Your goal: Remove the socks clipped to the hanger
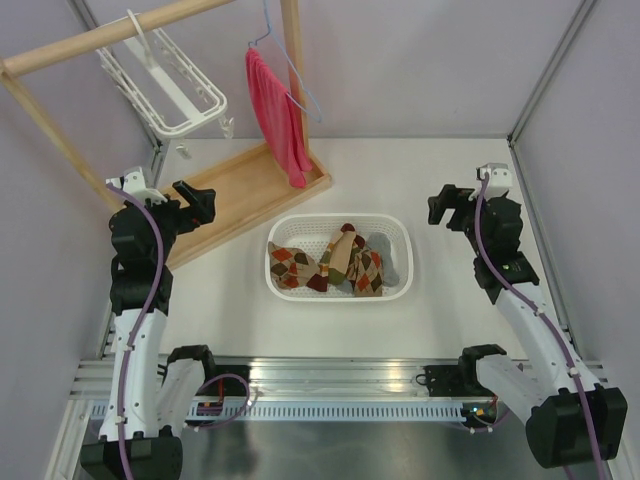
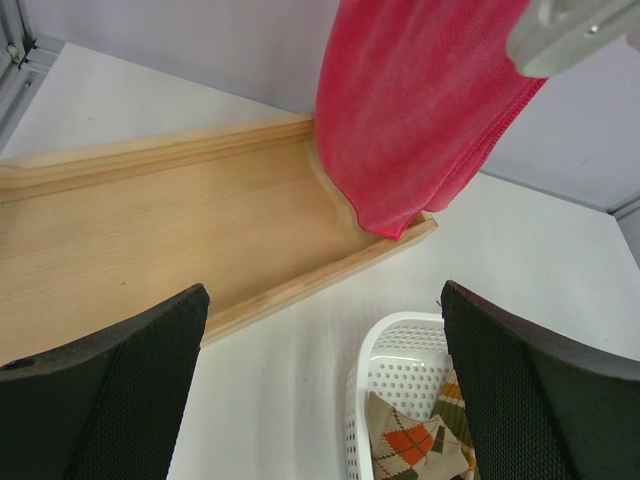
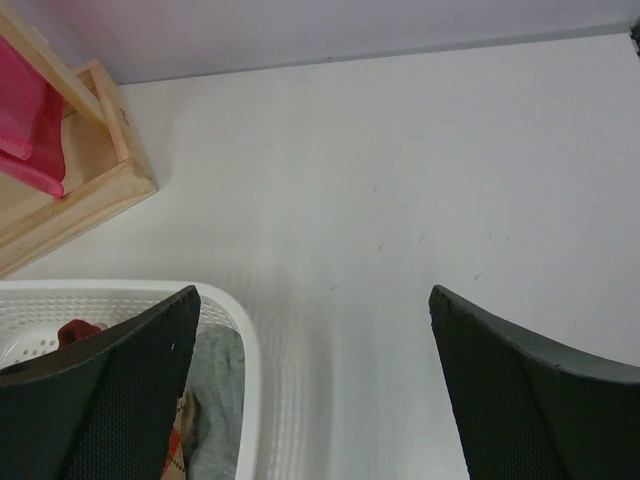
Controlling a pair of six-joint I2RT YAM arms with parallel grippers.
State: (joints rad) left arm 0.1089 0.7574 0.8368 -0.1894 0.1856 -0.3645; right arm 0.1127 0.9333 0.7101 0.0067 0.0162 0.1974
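L gripper (image 1: 196, 203) wide open, pointing fwd, R gripper (image 1: 448, 208) wide open, pointing fwd

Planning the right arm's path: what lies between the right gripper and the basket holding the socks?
Nothing but bare white table separates the right gripper from the basket holding the socks; the top view shows it.

Bright, even light; soft shadows.

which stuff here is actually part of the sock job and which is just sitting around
Part of the job:
- socks, piled in the white basket
- white clip hanger, on the wooden rack's rail

Just lying about:
- red cloth
- blue wire hanger that carries it
- wooden rack itself
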